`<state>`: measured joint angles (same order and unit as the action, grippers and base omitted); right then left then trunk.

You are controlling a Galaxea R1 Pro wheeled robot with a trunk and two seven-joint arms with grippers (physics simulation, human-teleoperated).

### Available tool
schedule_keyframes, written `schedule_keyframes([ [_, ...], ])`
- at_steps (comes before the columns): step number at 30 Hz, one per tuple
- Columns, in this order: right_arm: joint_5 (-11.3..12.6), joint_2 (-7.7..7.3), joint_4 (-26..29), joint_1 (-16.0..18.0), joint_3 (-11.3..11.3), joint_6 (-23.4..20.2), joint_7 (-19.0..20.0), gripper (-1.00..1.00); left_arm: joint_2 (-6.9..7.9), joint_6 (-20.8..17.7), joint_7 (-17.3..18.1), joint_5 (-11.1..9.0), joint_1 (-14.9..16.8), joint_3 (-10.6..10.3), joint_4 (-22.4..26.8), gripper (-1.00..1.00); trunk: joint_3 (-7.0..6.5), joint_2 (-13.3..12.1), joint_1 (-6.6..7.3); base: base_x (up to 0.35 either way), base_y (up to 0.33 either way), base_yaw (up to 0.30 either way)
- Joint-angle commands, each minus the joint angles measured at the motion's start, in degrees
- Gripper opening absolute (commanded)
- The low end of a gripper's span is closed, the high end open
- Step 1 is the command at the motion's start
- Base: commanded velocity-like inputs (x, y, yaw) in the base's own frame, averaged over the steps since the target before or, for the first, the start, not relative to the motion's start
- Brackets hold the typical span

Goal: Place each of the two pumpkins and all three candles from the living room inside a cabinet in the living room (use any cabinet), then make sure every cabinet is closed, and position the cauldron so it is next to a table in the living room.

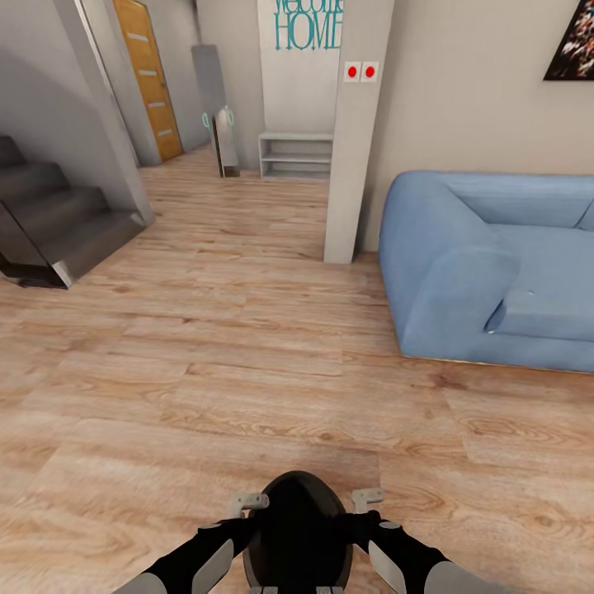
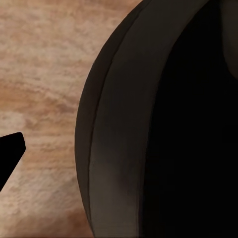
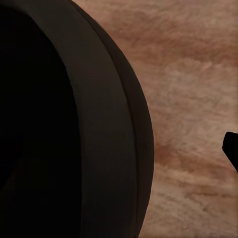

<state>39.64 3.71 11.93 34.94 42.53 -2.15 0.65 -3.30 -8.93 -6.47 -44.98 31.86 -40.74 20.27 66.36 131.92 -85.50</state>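
Observation:
The matte-black cauldron [image 1: 297,528] sits low in the head view, just ahead of my trunk, between my two forearms. My left gripper [image 1: 249,501] is against its left side and my right gripper [image 1: 368,497] against its right side. The cauldron's dark bulging wall [image 2: 119,148] takes up most of the left wrist view, with one black fingertip [image 2: 11,151] standing well clear of it over the floor. In the right wrist view the cauldron [image 3: 109,148] looks the same, with a fingertip [image 3: 232,148] far out to the side. The inner fingers are lost against the black pot.
A blue sofa [image 1: 495,272] stands at the right. A beige pillar [image 1: 355,165] rises beside it, and grey stairs [image 1: 58,223] are at the left. A low white shelf [image 1: 295,157] and an orange door [image 1: 148,74] lie further back. Wooden floor [image 1: 206,371] stretches ahead.

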Motion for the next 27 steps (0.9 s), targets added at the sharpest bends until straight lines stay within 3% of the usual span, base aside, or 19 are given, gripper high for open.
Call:
schedule_keyframes([
  [1,0.26,-0.01,0.02,0.04,0.18,-0.16,0.06,1.0,0.05,-0.13,-0.47,-0.55,0.04,-0.48,0.11,1.0,0.22,0.43,-0.21,0.0,0.0,0.0],
  [7,0.26,-0.01,0.02,0.04,0.16,-0.18,0.11,1.0,0.05,-0.12,-0.47,-0.55,0.04,-0.48,0.12,1.0,1.3,2.84,-1.53,0.0,0.0,0.0],
  [27,0.26,-0.07,-0.07,0.04,0.12,0.21,0.05,1.0,0.13,0.51,-0.47,-0.58,0.04,-0.48,0.13,1.0,1.3,2.84,-1.53,0.0,0.0,0.0],
])
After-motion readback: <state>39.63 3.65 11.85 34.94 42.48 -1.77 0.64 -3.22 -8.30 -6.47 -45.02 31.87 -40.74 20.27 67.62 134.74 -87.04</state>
